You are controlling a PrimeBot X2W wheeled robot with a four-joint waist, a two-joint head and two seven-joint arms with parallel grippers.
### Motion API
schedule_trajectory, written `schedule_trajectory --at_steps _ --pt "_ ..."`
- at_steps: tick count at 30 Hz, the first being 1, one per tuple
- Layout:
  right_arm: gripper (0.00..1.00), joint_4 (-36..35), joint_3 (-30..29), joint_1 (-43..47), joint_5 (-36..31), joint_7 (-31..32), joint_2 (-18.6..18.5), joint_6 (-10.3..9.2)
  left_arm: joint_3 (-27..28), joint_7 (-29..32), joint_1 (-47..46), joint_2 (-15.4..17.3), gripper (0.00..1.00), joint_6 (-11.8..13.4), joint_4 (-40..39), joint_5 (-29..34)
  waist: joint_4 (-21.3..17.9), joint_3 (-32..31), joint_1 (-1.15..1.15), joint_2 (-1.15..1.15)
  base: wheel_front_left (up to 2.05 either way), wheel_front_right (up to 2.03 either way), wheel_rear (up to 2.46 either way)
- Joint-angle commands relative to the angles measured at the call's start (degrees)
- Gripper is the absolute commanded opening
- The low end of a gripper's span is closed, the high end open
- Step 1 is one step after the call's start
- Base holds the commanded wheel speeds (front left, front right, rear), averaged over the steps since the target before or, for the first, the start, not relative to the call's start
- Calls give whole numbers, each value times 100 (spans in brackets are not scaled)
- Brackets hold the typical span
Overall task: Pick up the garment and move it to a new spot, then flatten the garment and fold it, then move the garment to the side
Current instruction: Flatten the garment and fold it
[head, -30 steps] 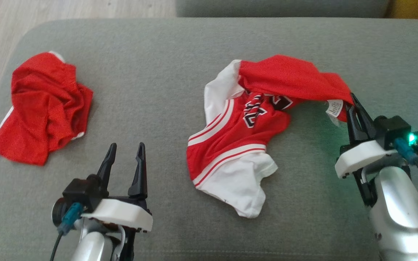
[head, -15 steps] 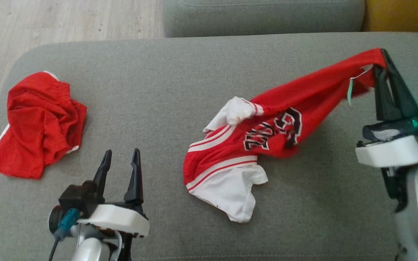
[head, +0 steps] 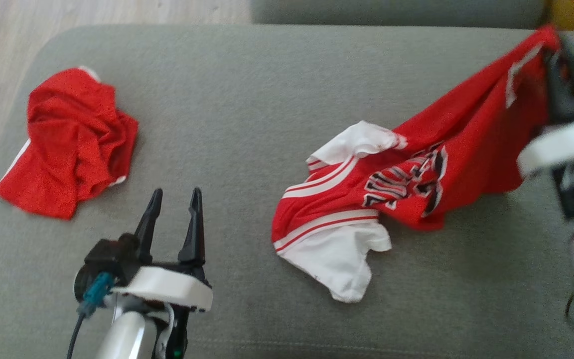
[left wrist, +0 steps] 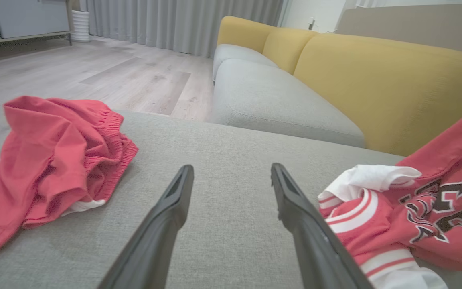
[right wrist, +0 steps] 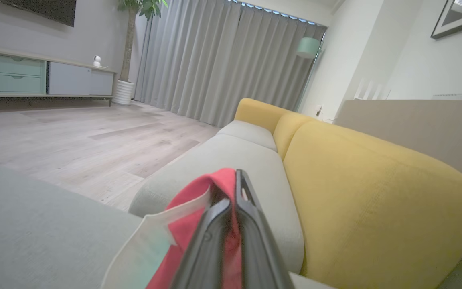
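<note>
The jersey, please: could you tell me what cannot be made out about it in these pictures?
- Head view: jersey lettering creased and blurred, unreadable.
- Head view: right gripper motion-blurred, partly cut by the right edge.
- Right wrist view: its fingers hide the pinched cloth; label blurred.

Crumpled red shorts (head: pixel 68 144) lie on the grey cushion (head: pixel 227 99), off to the left of the left pincer (head: pixel 176 192) and a little ahead of its tips. Beyond the pincer stands a second grey seat (left wrist: pixel 271 100) with yellow backrests (left wrist: pixel 395 84); pale wood floor (left wrist: pixel 94 72) and grey curtains (left wrist: pixel 183 20) behind.
</note>
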Motion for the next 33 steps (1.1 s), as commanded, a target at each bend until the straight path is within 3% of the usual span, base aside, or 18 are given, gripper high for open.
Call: schedule_trajectory --at_steps 1,11,19,20,21,22,33 --pt "0 40 86 -561 -2 26 -163 42 138 -70 -303 6 100 33 -230 -65 238 219 0 0 0 0 0" --pt "0 2497 34 -2717 -329 -170 -475 42 -278 -70 -642 6 100 103 -334 -216 1076 952 0 0 0 0 0" --pt "0 3929 -414 -3677 -1091 -964 -203 42 -528 -70 -817 6 100 178 -399 -293 1375 1213 0 0 0 0 0" --pt "24 4088 -476 -3726 -1201 -1011 -165 42 -550 -70 -826 6 100 188 -405 -295 1384 1224 0 0 0 0 0" --pt "82 4248 -523 -3759 -1302 -1046 -123 42 -571 -70 -834 6 100 199 -410 -297 1389 1233 0 0 0 0 0" --pt "100 4397 -561 -3787 -1385 -1090 -80 42 -588 -70 -841 6 100 208 -415 -300 1389 1241 0 0 0 0 0" --pt "100 5340 -746 -4032 -1534 -1568 145 42 -441 -70 -851 6 100 209 -378 -157 865 1135 0 0 0 0 0"
